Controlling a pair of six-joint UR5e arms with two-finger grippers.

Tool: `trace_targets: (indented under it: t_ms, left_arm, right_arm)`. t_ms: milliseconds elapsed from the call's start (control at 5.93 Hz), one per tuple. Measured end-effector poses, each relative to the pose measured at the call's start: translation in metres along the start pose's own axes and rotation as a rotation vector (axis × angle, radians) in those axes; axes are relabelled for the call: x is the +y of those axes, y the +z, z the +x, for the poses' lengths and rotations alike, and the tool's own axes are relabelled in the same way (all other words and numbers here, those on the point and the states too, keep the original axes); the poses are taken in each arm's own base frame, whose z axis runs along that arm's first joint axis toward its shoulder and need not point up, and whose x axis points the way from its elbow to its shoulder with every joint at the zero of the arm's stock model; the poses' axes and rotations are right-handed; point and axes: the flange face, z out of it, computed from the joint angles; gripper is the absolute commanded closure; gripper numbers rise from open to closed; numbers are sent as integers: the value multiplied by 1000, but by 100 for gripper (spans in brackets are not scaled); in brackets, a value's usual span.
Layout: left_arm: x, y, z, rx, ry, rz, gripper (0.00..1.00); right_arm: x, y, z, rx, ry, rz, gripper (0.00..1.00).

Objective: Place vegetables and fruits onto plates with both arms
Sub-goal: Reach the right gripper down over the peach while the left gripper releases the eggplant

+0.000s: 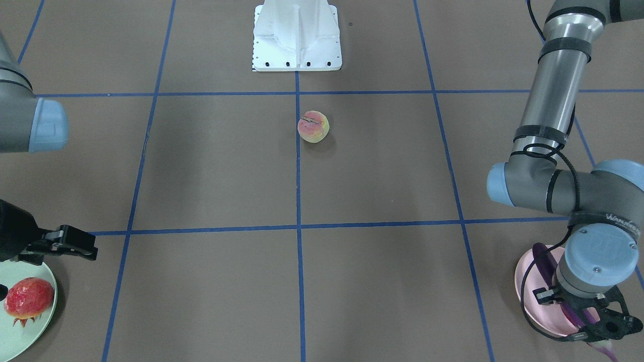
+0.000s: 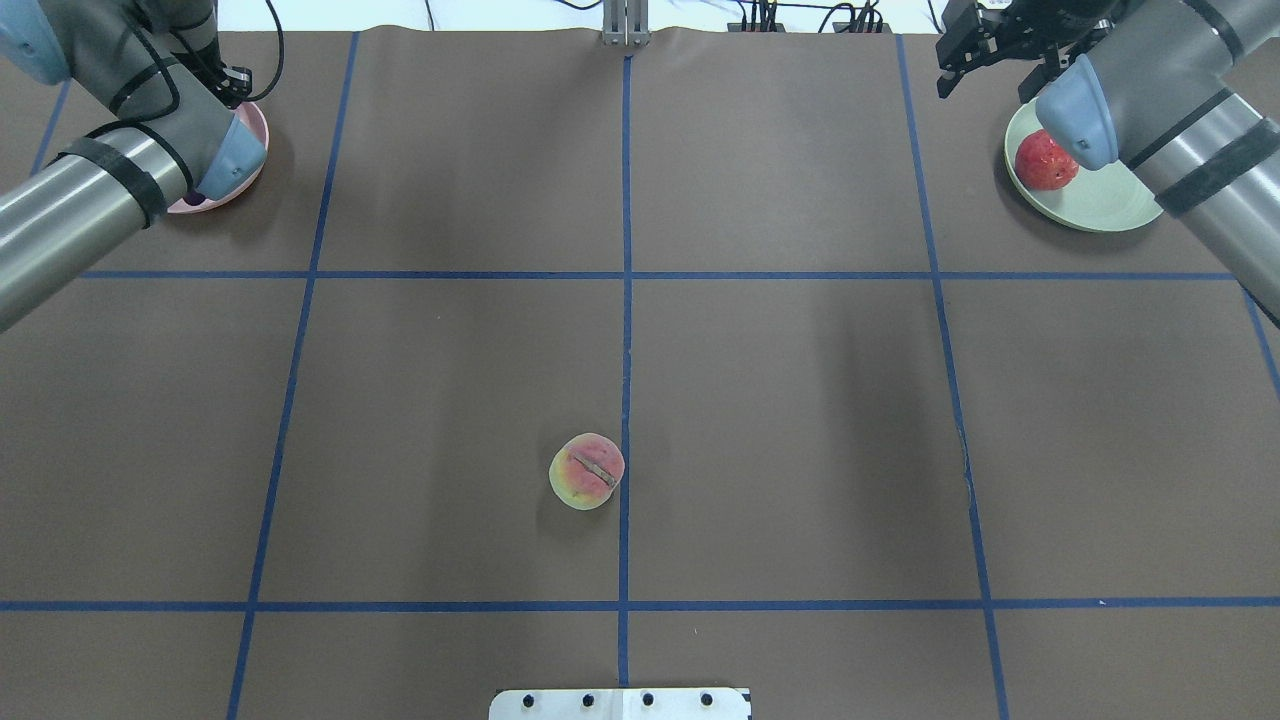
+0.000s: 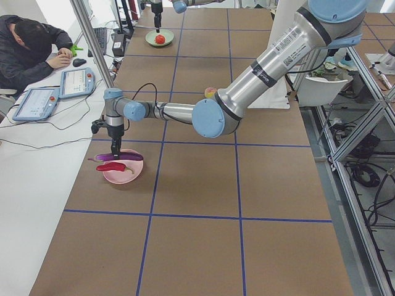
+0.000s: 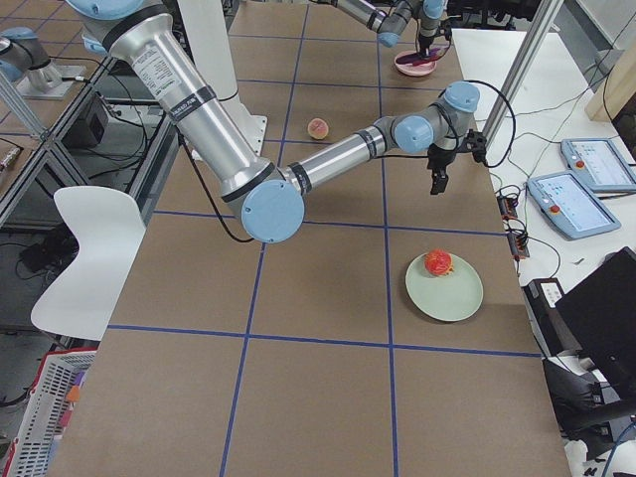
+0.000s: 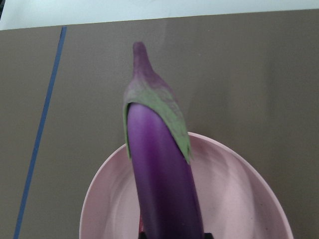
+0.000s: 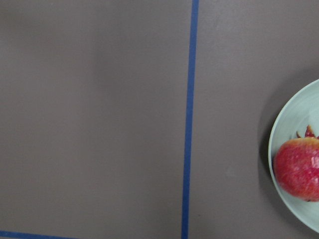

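Note:
My left gripper (image 1: 601, 329) is low over the pale pink plate (image 1: 533, 301) and is opening around the purple eggplant (image 5: 159, 169), whose greyish-green cap reaches past the rim. The red chili (image 3: 112, 166) lies on the same plate beside it. The pomegranate (image 1: 28, 298) sits on the mint green plate (image 1: 43, 327). My right gripper (image 1: 88, 245) is open and empty, raised just beside that plate. The peach (image 2: 587, 471) lies alone on the brown mat near the centre line, far from both grippers.
The white base block (image 1: 297, 35) stands at the robot's edge of the table. Blue tape lines divide the brown mat (image 2: 800, 400). A person sits at a side desk (image 3: 37, 46) with tablets and cables.

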Motion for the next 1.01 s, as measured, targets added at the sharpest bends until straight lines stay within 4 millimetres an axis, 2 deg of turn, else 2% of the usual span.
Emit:
trace_targets:
  t_ms: [337,506,1012]
  left_arm:
    - [0,-5,5,14,9,12,0]
    - [-4,-16,4,20,5,15,0]
    - [-23,-74,-16,161,-35,-51,0]
  right_arm:
    - [47,13,-74,-40,70,-12,0]
    - [77,24,-112,-51,99,-17,0]
    - [178,64,-232,-70,165,-22,0]
